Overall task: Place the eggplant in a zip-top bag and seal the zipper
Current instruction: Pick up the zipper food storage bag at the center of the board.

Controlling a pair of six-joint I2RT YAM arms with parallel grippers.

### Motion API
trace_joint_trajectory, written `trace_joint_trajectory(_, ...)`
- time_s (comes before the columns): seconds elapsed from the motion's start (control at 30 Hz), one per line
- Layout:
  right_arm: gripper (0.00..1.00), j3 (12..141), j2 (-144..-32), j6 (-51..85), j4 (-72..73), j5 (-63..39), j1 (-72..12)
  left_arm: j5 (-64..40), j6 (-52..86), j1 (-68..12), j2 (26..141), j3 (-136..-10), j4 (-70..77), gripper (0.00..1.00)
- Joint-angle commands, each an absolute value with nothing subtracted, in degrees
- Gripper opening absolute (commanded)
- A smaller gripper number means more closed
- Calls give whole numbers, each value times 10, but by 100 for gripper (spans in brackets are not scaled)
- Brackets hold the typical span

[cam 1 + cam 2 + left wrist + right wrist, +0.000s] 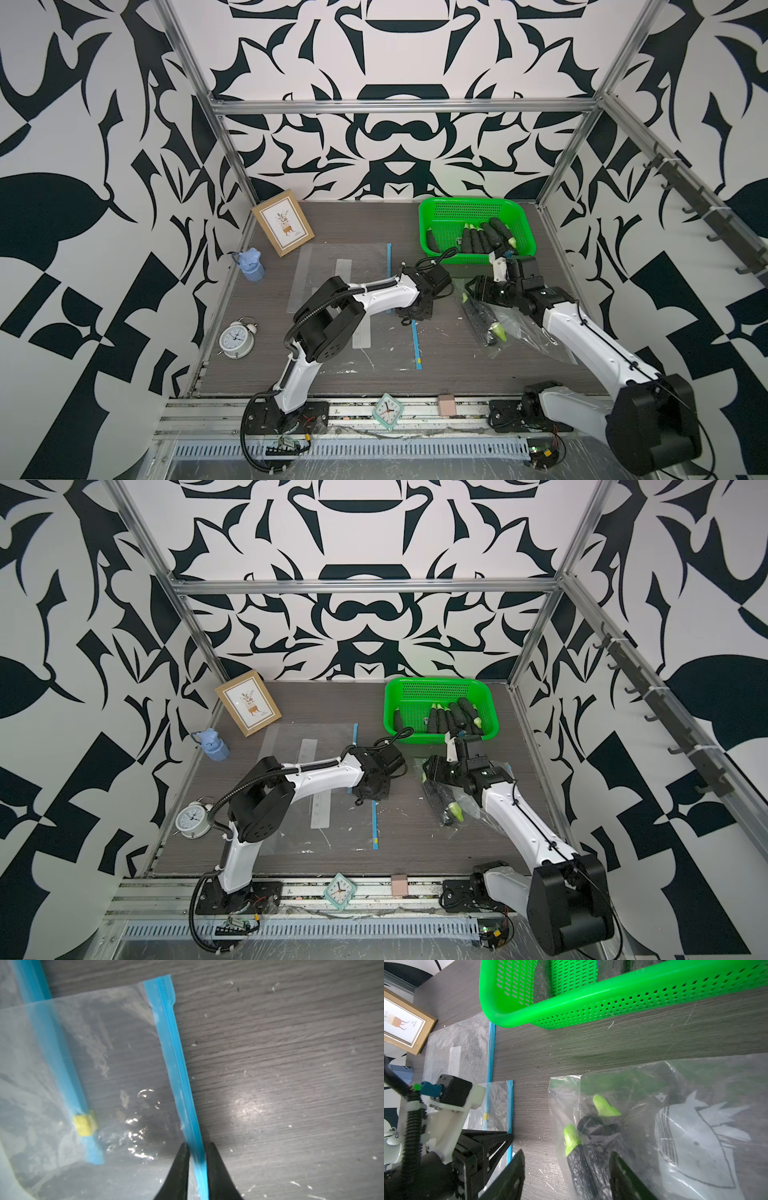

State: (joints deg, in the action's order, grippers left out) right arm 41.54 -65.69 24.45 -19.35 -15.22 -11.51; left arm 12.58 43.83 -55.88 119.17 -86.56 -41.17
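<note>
Bagged eggplant (581, 1167) sits within right claw (566, 1153) (jaws apart).

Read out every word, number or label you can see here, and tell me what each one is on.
Nothing reads clearly.
Picture frame: small caption under the drawing, too blurred.
Round alarm clock: dial numerals, too small.
Square clock: dial numerals, too small.
White strip on the flat bag: faint print, unreadable.
Printed bag: a line drawing, no words seen.

Left arm (374, 293) bent, jaws pinched narrow; right arm (582, 332) outstretched, jaws wide apart.
</note>
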Motion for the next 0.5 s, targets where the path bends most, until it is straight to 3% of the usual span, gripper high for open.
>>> trace_joint_trajectory(0.0,65,410,-652,240,-178,-149,-118,125,442,-556,1202,-872,-427,18)
trace_joint_trajectory(0.2,65,412,-651,240,-180,-149,-118,125,442,-556,1202,-870,-426,12)
trace_joint_trajectory(0.37,65,418,-646,238,-186,-145,-118,128,443,-555,1187,-869,-427,0)
trace_joint_trajectory(0.47,65,420,-648,239,-186,-147,-121,128,442,-555,1170,-863,-426,0)
